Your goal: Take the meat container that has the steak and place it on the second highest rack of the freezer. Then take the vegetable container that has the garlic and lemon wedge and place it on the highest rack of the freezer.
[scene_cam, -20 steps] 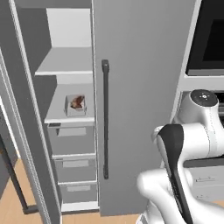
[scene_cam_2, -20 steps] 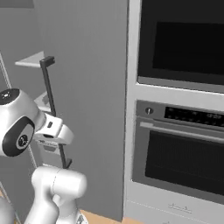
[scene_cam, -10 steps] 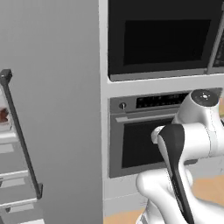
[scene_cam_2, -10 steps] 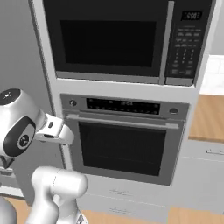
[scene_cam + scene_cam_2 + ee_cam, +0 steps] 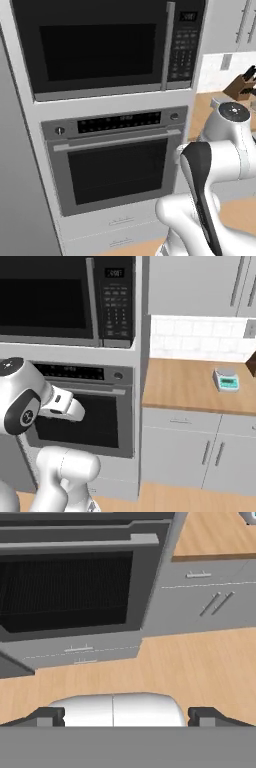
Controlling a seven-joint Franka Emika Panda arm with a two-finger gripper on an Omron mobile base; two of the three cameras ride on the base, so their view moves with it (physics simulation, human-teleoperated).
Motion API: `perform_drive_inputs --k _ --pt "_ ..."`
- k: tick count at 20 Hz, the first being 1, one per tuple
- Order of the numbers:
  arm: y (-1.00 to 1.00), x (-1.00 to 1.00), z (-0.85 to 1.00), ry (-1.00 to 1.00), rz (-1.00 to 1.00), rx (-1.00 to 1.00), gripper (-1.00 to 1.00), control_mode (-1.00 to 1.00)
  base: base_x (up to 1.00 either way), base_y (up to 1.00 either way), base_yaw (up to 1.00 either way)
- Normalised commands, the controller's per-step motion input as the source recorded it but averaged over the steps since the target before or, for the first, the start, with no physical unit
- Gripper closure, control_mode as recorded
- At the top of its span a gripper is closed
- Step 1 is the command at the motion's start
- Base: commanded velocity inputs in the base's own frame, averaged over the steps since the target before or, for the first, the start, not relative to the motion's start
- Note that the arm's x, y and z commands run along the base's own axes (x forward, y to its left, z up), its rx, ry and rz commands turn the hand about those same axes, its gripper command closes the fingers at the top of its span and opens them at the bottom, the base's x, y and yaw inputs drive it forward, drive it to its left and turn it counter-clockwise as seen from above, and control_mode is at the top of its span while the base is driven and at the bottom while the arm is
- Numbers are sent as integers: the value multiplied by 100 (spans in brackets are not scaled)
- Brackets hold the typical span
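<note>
A grey strip of the freezer side is seen at the left edge of the left base view. Beside it a dark-glass wall oven is set under a black microwave whose keypad text is too small to read. The gripper jaws are held wide, with nothing between them, above the wood floor. A kitchen scale is placed on the wooden countertop; a knife block is seen farther right.

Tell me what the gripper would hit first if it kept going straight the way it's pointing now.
Probably the wooden floor in front of the oven. The open gripper holds nothing, though depth is hard to judge.
</note>
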Motion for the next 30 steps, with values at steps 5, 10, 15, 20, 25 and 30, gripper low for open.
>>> perform_drive_inputs --k 5,10,15,20,25,30 --pt "0 0 0 0 0 0 -100 100 6 -100 -4" --pt "0 0 0 0 0 0 -100 100 36 -100 -1" --pt "0 0 0 0 0 0 -100 100 57 -100 0" --pt "0 0 0 0 0 0 -100 100 63 -100 0" --pt "0 0 0 0 0 0 -100 100 72 -100 0" --pt "0 0 0 0 0 0 -100 100 40 -66 8"
